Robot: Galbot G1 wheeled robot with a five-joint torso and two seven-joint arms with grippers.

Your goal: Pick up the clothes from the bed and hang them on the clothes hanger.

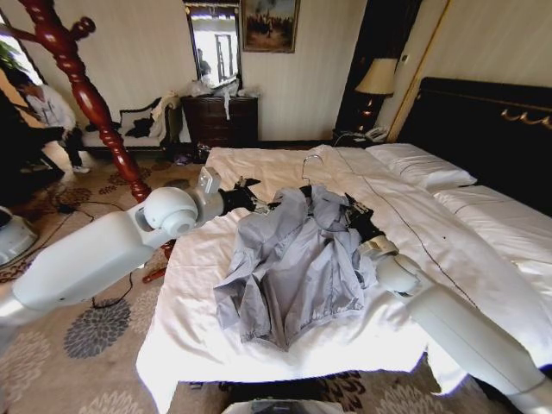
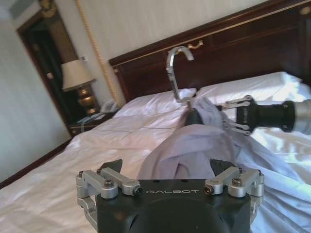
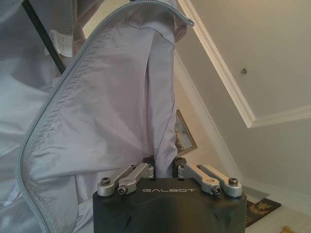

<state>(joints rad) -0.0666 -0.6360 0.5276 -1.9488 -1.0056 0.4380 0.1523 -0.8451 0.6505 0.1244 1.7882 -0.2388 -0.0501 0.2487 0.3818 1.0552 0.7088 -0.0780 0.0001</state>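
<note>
Shirt (image 1: 293, 267): thin wrinkled matt cloth. Hanger hook (image 2: 176, 73): shiny metal. Duvet (image 1: 259, 172): smooth white cloth. Coat stand (image 1: 82, 90): glossy turned wood.

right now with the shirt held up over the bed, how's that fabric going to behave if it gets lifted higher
Likely floppy: the shirt sags in folds onto the bed between the left tool and right tool. Probably light, since the thin wrinkled cloth drapes loosely. It may slip: the right tool pinches just one fold, and the hanger sits at the collar.
</note>
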